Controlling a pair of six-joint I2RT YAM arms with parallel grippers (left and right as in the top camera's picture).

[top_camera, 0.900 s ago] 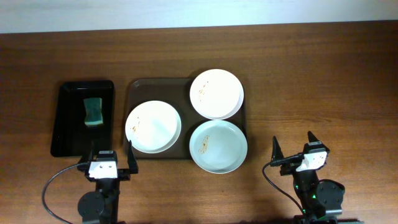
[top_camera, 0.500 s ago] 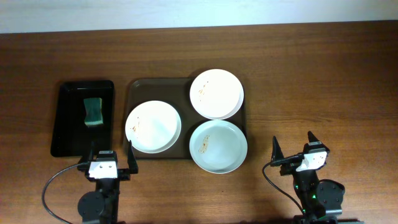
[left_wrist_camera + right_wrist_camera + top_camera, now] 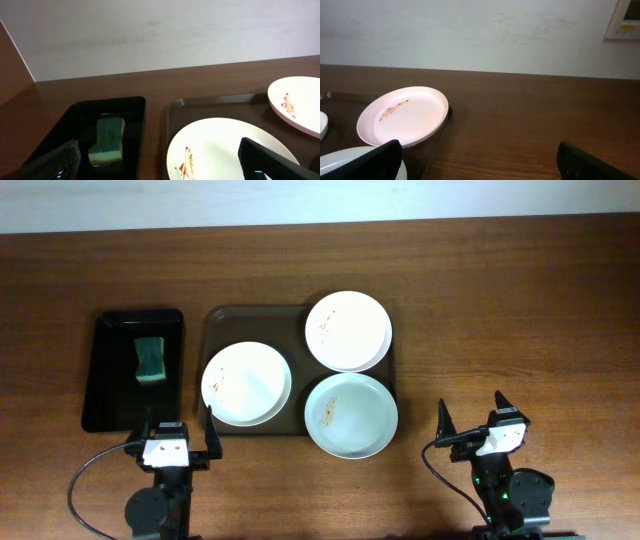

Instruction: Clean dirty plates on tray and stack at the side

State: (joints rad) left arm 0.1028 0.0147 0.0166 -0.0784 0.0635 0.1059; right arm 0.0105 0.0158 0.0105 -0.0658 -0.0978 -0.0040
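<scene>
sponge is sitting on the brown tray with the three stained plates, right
No. The sponge sits in the smaller black tray, to the left of the brown tray. Only the three stained plates are on the brown tray, as the overhead view shows.

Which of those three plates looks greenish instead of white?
The front-right plate, the one overhanging the tray's near edge. It has a pale mint tint, while the back plate and the left plate look plain white.
</scene>
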